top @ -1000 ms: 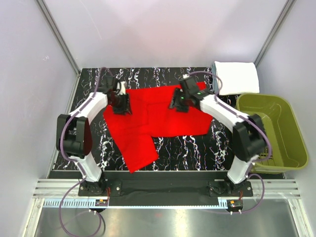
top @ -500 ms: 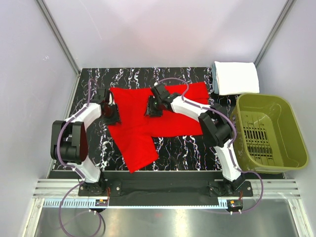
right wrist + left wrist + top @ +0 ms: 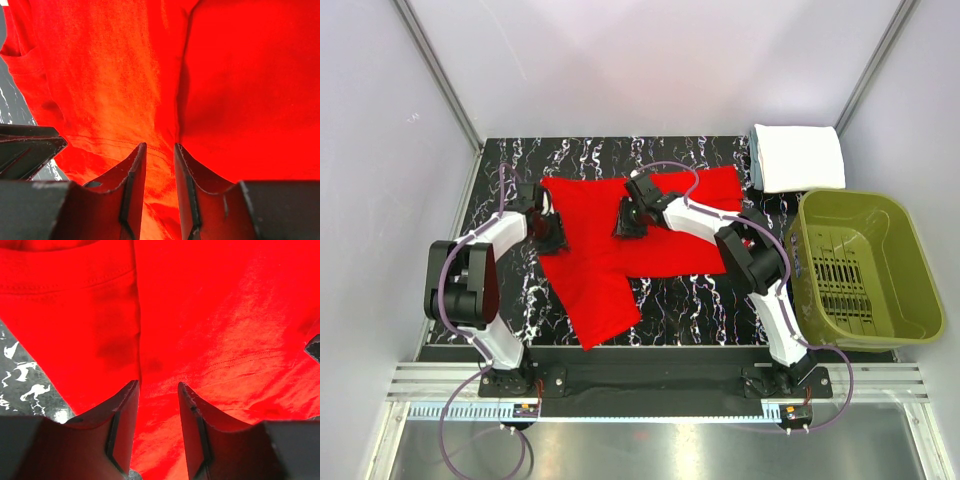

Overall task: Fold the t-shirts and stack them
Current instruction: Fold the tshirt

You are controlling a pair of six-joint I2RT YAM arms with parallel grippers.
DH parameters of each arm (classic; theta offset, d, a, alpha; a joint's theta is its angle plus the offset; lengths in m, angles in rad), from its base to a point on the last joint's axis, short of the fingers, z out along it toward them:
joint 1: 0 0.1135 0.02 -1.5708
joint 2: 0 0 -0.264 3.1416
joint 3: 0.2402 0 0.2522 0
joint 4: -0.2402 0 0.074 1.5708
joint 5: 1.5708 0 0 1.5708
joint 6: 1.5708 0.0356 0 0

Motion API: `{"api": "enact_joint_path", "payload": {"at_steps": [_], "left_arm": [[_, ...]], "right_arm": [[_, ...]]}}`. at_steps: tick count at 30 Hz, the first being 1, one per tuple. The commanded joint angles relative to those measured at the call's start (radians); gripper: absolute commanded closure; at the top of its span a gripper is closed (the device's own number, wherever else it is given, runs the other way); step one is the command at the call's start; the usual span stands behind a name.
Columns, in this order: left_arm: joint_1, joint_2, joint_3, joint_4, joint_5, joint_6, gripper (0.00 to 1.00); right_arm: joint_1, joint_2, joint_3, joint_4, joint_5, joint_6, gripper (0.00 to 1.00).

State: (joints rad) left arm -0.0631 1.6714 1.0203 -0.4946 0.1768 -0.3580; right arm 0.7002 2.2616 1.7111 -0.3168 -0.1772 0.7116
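Item: red t-shirt (image 3: 610,262), lying partly folded across the black marbled table (image 3: 710,300), one sleeve trailing toward the near edge. A folded white t-shirt (image 3: 802,157) sits at the far right corner, just beyond the olive basket (image 3: 850,200). Left gripper (image 3: 548,232) is set down on the red shirt's left edge and right gripper (image 3: 625,220) on its upper middle; each has its fingers (image 3: 125,410) narrowly parted, with a crease of red cloth running into the gap, and I cannot tell whether either one pinches it.
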Motion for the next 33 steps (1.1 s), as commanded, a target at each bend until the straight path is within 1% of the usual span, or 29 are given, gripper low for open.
{"api": "enact_joint_path", "payload": {"at_steps": [1, 7, 11, 13, 15, 17, 20, 25, 28, 29, 30, 32, 33], "left_arm": [[0.006, 0.010, -0.006, 0.039, 0.016, -0.012, 0.59], [0.006, 0.022, -0.009, 0.045, 0.020, -0.018, 0.63], [0.006, 0.036, 0.000, 0.030, -0.019, -0.018, 0.64], [0.005, 0.040, 0.007, 0.025, -0.031, -0.015, 0.64], [0.005, 0.044, 0.008, 0.028, -0.036, -0.015, 0.64], [0.005, 0.053, 0.007, 0.031, -0.036, -0.016, 0.64], [0.005, 0.077, 0.017, 0.025, -0.030, -0.013, 0.65], [0.005, 0.077, 0.018, 0.039, -0.010, -0.003, 0.66], [0.005, 0.076, 0.024, 0.033, 0.001, 0.007, 0.69], [0.005, 0.076, 0.023, 0.033, 0.004, 0.007, 0.73], [0.003, 0.073, 0.021, 0.034, 0.015, 0.008, 0.75], [0.003, 0.071, 0.023, 0.034, 0.023, 0.013, 0.79], [0.003, 0.070, 0.023, 0.034, 0.026, 0.013, 0.85]], "right_arm": [[0.007, 0.001, 0.012, 0.021, 0.008, -0.015, 0.65], [0.015, 0.007, 0.013, 0.015, 0.018, -0.020, 0.66], [0.021, 0.012, 0.016, 0.001, 0.039, -0.031, 0.66], [0.021, 0.012, 0.016, -0.007, 0.050, -0.034, 0.62], [0.021, 0.009, 0.016, -0.011, 0.065, -0.041, 0.61], [0.021, 0.012, 0.019, -0.015, 0.067, -0.043, 0.62], [0.022, 0.024, 0.033, -0.022, 0.059, -0.044, 0.66], [0.025, 0.030, 0.035, -0.018, 0.056, -0.038, 0.67], [0.024, 0.035, 0.035, -0.013, 0.051, -0.032, 0.70], [0.024, 0.033, 0.035, -0.010, 0.050, -0.031, 0.73], [0.024, 0.033, 0.033, -0.010, 0.048, -0.029, 0.76], [0.024, 0.032, 0.033, -0.004, 0.045, -0.031, 0.79], [0.025, 0.029, 0.033, -0.004, 0.045, -0.031, 0.82]]}}
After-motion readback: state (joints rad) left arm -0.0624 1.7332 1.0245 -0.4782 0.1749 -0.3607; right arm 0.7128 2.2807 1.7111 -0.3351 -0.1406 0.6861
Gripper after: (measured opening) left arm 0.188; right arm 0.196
